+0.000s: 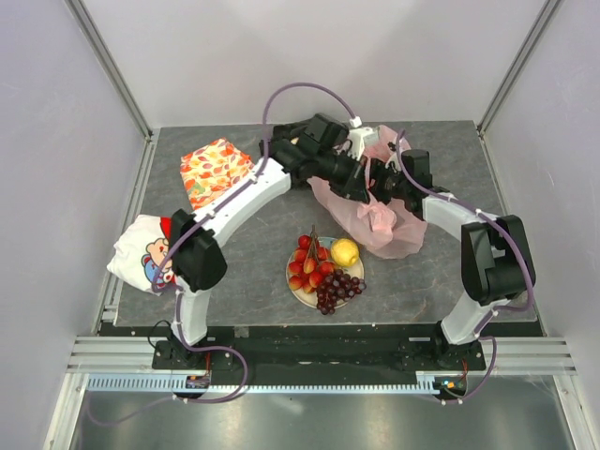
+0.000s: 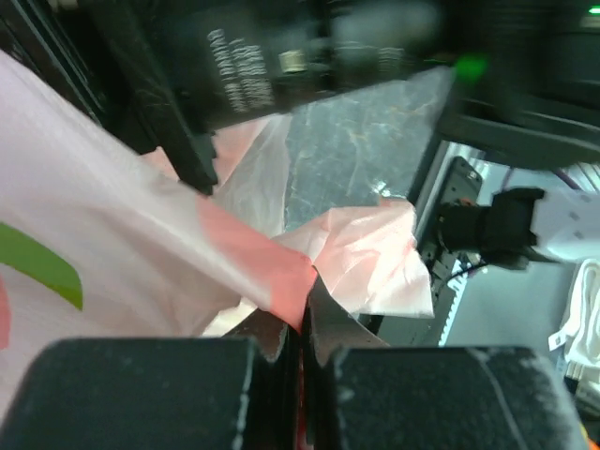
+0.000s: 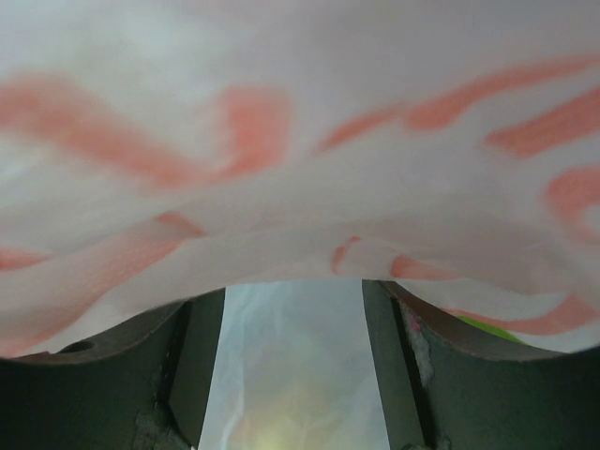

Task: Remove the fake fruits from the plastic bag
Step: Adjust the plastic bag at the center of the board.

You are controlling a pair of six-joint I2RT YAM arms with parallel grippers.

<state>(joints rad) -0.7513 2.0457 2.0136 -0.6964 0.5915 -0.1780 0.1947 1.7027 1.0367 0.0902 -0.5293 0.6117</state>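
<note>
The fake fruits lie on a plate (image 1: 298,294) in the middle of the table: red fruits (image 1: 309,262) on brown stems, a yellow lemon (image 1: 345,251) and a purple grape bunch (image 1: 339,289). The pink plastic bag (image 1: 380,220) lies crumpled behind and to the right of the plate. My left gripper (image 1: 361,186) reaches across to it and is shut on a fold of the bag (image 2: 281,272); its jaws (image 2: 305,323) pinch the film. My right gripper (image 1: 386,190) is open against the bag, whose film (image 3: 300,141) drapes over its spread fingers (image 3: 187,356) and hides the tips.
An orange leaf-print cloth (image 1: 216,171) lies at the back left. A white cloth with red and blue print (image 1: 145,253) sits at the left edge. Metal frame posts and white walls surround the table. The two arms meet close together over the bag.
</note>
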